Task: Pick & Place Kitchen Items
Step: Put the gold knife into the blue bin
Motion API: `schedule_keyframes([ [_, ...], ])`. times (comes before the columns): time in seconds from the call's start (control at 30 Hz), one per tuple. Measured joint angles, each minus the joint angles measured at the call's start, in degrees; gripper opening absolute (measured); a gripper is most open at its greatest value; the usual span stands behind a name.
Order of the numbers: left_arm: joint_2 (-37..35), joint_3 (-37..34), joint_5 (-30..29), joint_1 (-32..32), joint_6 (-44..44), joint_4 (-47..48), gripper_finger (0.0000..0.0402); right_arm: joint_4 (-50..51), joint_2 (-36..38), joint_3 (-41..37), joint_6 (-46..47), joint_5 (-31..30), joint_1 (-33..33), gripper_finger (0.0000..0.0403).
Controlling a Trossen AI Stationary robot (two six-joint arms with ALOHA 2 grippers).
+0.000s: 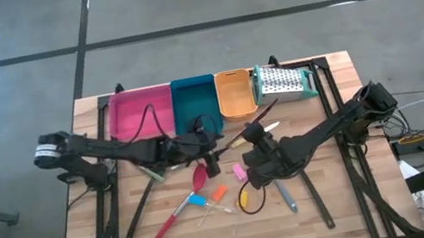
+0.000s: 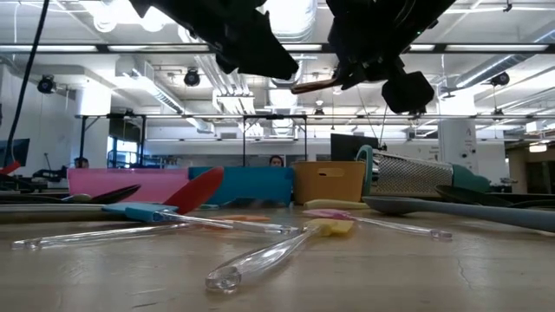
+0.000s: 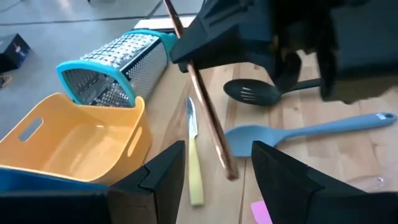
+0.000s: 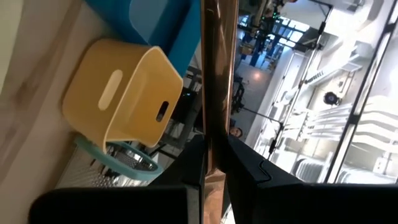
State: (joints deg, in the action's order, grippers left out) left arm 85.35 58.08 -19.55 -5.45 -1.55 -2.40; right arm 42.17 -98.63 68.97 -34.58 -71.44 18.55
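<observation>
Jaws of the right gripper (image 1: pixel 255 136) pinch one copper rod (image 3: pixel 202 99); left gripper (image 1: pixel 204 148) spread, near three trays (image 1: pixel 191 101).

Copper rod (image 4: pixel 217 74) runs off right wrist picture's top edge; its working end unseen. Grater (image 4: pixel 118 158) visible beside orange tray (image 4: pixel 118 99). Small coloured pieces (image 1: pixel 208 198) too small to identify. Low view crops both arms at top.

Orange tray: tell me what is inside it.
In the left wrist view the orange tray shows a bare inner wall and floor, nothing lying in them. Its near corner is hidden behind the left gripper, whose fingers are open. The grater lies beside it, outside.
</observation>
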Motion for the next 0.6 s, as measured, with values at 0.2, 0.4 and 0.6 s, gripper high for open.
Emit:
schedule_keyframes([
  [0.2,0.4,-0.1,0.0,0.5,-0.3,0.1,0.019,-7.4,0.0,0.0,-6.8,-1.0,0.6,0.0028],
  [0.4,0.3,-0.1,0.0,0.5,-0.6,0.7,0.019,-12.6,-0.1,0.0,-12.0,-2.2,0.8,0.0028],
  [0.6,0.3,-0.1,0.1,0.5,-1.5,1.4,0.019,-14.5,-0.1,0.0,-13.7,-2.3,0.8,0.0028],
])
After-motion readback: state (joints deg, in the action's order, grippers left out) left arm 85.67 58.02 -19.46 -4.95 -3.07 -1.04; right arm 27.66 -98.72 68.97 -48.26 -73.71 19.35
